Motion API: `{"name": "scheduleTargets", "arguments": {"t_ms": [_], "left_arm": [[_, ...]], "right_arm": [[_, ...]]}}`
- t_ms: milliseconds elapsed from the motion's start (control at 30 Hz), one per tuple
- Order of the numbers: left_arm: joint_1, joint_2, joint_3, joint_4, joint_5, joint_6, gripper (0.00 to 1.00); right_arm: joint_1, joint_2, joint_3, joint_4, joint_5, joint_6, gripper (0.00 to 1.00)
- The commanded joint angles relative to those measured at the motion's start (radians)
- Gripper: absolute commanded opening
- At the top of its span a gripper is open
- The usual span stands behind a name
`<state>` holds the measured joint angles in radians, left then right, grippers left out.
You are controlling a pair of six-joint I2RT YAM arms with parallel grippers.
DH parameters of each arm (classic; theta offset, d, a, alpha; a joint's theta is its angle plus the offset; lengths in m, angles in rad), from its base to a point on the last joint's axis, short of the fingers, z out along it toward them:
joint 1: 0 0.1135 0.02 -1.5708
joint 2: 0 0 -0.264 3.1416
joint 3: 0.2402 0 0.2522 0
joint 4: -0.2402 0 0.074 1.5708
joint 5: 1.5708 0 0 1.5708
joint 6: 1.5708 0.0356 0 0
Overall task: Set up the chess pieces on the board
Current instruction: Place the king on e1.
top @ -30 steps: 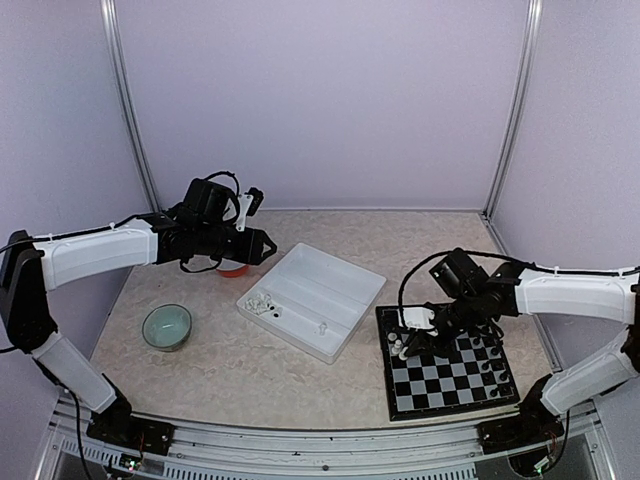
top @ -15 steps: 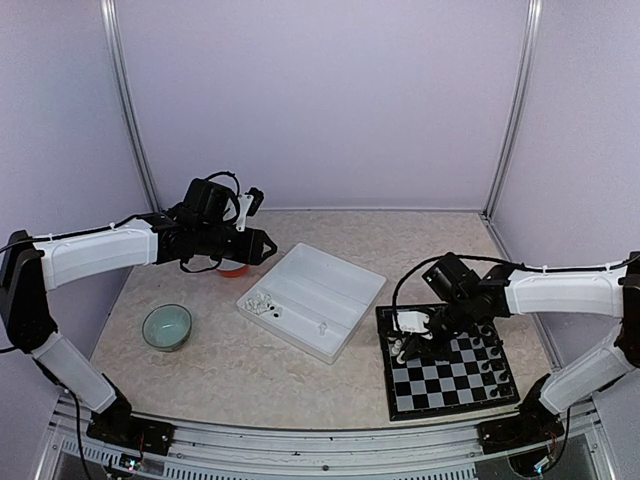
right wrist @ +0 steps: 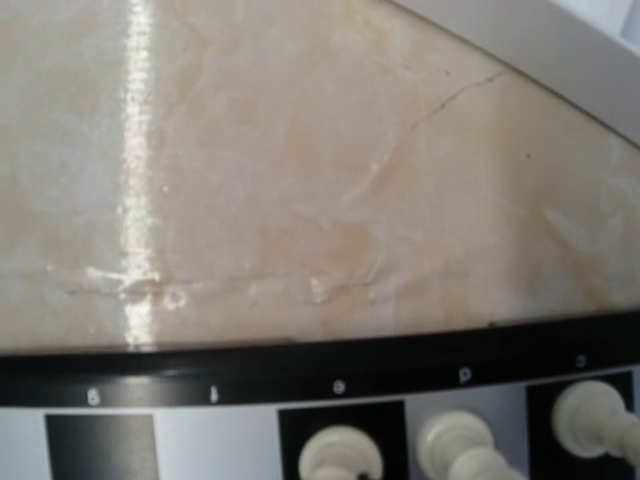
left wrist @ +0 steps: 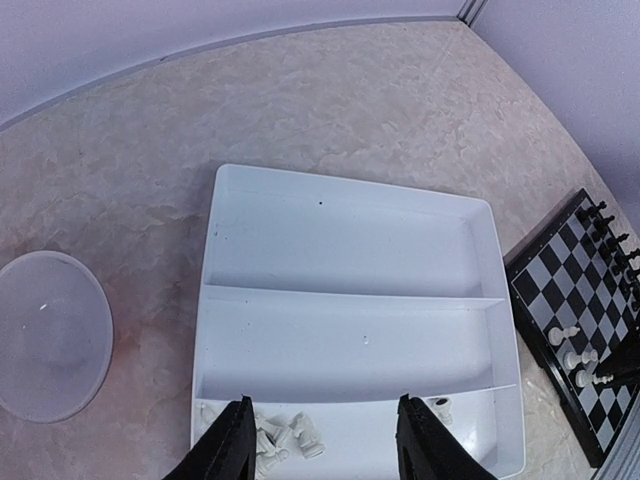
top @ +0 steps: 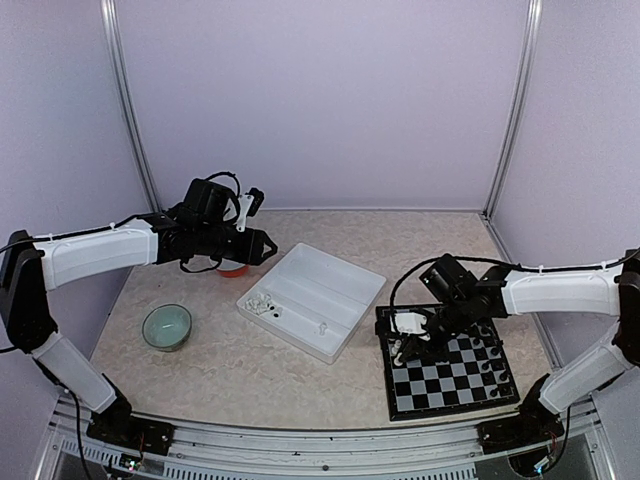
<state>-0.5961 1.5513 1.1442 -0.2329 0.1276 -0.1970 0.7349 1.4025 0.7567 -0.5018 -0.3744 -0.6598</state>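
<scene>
Cream chess pieces stand along the left edge of the board, where the right gripper has hardly moved within the last second, likely placing one; its jaws can't be read. Empty, the left gripper gapes over the tray. Marbled beige table, lilac walls.

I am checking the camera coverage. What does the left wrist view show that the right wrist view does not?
Only the left wrist view: the open left gripper, loose white pieces in the tray, a translucent dish, black pieces on the board. Only the right wrist view: the letters on the board's border. Both: the board, white pieces standing on it, part of the tray, the table.
</scene>
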Motion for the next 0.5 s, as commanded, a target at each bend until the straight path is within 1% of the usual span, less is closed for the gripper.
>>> {"name": "scheduleTargets", "arguments": {"t_ms": [0, 133, 467], "left_arm": [[-0.008, 0.013, 0.007, -0.003, 0.013, 0.011, 0.49], [-0.014, 0.019, 0.011, -0.009, 0.012, 0.014, 0.49], [-0.023, 0.027, 0.014, -0.018, 0.006, 0.019, 0.49]], "right_arm": [[0.012, 0.019, 0.015, 0.000, -0.002, 0.011, 0.11], [0.014, 0.021, 0.015, -0.003, -0.001, 0.011, 0.17], [0.017, -0.001, 0.046, -0.030, 0.002, 0.021, 0.25]]}}
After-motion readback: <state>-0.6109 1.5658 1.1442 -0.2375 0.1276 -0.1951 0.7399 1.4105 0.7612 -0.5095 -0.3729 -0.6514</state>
